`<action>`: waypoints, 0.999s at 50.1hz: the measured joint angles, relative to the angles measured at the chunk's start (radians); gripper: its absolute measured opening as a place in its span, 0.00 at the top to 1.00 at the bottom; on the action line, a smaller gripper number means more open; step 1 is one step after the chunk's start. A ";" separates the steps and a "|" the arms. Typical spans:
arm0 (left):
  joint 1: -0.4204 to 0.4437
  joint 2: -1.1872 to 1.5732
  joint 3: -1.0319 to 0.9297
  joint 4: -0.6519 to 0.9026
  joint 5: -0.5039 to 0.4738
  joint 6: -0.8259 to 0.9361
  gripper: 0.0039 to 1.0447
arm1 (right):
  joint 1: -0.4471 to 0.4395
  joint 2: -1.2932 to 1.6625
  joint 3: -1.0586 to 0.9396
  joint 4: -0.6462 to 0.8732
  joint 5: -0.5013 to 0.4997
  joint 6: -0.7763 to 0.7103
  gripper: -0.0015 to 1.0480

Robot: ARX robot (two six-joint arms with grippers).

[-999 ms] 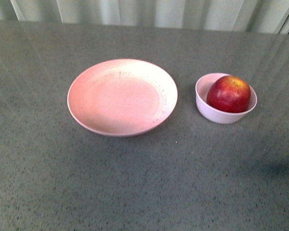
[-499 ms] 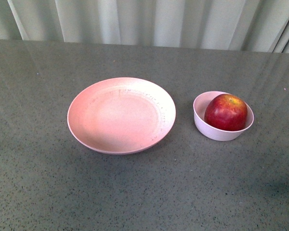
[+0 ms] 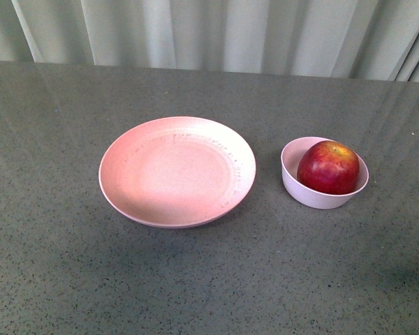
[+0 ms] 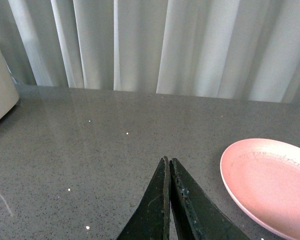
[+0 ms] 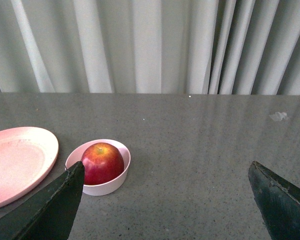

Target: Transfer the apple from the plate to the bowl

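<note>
A dark red apple [image 3: 328, 167] with a yellowish patch on top sits inside the small pale bowl [image 3: 300, 190], right of the wide pink plate [image 3: 177, 171], which holds nothing. No arm shows in the front view. In the right wrist view the apple [image 5: 102, 163] rests in the bowl [image 5: 121, 175] beside the plate [image 5: 17, 162]; my right gripper [image 5: 166, 167] is open, held back from the bowl with bare table between its fingers. My left gripper [image 4: 169, 160] is shut on nothing, over the table beside the plate [image 4: 270, 182].
A grey speckled table [image 3: 209, 279] runs back to pale curtains [image 3: 216, 31]. A beige object [image 4: 0, 90] stands at the table's edge in the left wrist view. A small pale scrap [image 5: 278, 116] lies on the table in the right wrist view.
The plate and bowl with the apple have slid lower in the front view, and more curtain shows at the top, a shift of the camera. The apple stays in the bowl.
</note>
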 joint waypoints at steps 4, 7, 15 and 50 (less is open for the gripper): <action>0.000 -0.063 0.000 -0.057 0.000 0.000 0.99 | 0.000 0.000 0.000 0.000 0.000 0.000 0.09; 0.000 -0.092 0.000 -0.082 0.000 0.000 0.99 | 0.000 0.000 0.000 0.000 0.000 0.000 0.09; 0.000 -0.170 0.000 -0.157 0.000 0.000 0.99 | 0.000 0.000 0.000 0.000 0.000 0.000 0.09; 0.000 -0.423 0.000 -0.405 0.000 0.000 0.99 | 0.000 0.000 0.000 0.000 0.000 0.000 0.09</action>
